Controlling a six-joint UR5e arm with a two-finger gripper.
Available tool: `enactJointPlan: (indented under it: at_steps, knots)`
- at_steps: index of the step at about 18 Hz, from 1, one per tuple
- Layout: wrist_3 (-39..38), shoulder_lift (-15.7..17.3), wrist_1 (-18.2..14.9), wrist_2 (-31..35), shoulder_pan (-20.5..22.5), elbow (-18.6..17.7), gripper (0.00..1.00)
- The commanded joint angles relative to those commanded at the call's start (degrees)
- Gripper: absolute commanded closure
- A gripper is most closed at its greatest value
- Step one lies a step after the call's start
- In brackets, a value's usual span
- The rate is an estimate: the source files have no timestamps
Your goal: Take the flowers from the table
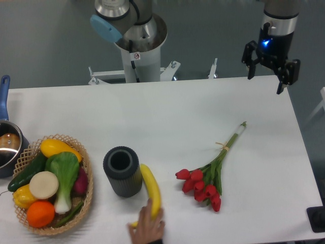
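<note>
The flowers (207, 178), a small bunch of red tulips with long green stems tied by a pale band, lie flat on the white table (167, 112) at the front right, heads toward the front and stems pointing to the back right. My gripper (265, 73) hangs at the table's far right back edge, well behind the stem tips. Its two black fingers are spread apart and nothing is between them.
A dark ribbed cylinder vase (122, 171) stands left of the flowers. A yellow banana (151, 190) lies beside it, with a person's hand (147, 229) on its front end. A wicker basket (86, 195) of vegetables and a blue-handled pot (6, 147) are at the left.
</note>
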Motion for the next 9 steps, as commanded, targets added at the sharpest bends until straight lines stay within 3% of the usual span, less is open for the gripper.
enactJointPlan:
  at_steps: [7, 9]
  knots:
    - [-1.48, -0.35, 0.17, -0.17, -0.09, -0.61, 0.00]
    - [-3.50, -0.35, 4.02, -2.45, -0.61, -2.97, 0.00]
